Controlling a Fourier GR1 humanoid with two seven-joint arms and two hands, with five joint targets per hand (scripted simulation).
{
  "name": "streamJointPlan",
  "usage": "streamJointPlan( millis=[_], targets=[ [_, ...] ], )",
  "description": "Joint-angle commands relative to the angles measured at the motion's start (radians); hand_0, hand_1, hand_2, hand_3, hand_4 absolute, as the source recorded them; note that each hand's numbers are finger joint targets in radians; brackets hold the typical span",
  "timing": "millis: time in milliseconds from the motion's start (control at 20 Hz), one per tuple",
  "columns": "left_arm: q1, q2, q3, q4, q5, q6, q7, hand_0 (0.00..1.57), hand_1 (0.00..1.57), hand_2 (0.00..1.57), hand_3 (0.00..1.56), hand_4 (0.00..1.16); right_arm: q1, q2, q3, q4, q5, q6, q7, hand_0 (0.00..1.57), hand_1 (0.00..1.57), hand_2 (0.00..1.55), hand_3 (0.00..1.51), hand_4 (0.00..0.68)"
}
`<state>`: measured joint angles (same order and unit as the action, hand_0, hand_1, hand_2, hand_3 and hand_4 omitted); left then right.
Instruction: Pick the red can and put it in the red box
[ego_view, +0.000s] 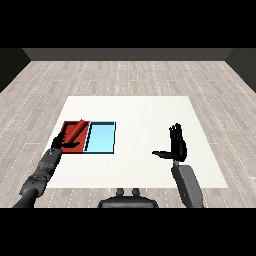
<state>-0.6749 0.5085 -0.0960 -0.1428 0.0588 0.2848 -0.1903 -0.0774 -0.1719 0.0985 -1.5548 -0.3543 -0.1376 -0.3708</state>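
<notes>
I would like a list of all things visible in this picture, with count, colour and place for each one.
table: one, white, in the middle of the wooden floor.
red tray: one, red, at the table's left part, it lies flat, with the left hand at it.
light blue tray: one, light blue, directly right of the red tray.
red can: one, red, lying in the red tray beside the left hand.
left hand: one, black, at the red tray's near left edge; its fingers cannot be made out.
right hand: one, black, open, raised over the table's right part, holding nothing.

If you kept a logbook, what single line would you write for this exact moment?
left hand: over red tray, red can there | right hand: open, holding nothing | light blue tray: nothing in it
</notes>
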Motion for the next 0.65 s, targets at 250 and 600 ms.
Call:
streamJointPlan(
  millis=[250,600],
  targets=[
    [-0.015,-0.089,0.284,-0.291,0.319,-0.277,-0.427,0.00,0.00,0.00,0.00,0.00,-0.029,0.001,-0.004,-0.010,-0.019,0.019,0.010,0.00,0.00,0.00,0.00,0.000],
    [0.129,-0.336,0.222,-0.551,0.361,-0.399,-0.597,0.00,0.00,0.00,0.00,0.00,0.030,-0.026,0.024,0.029,0.021,0.079,-0.053,0.00,0.00,0.00,0.00,0.000]
  ],
)
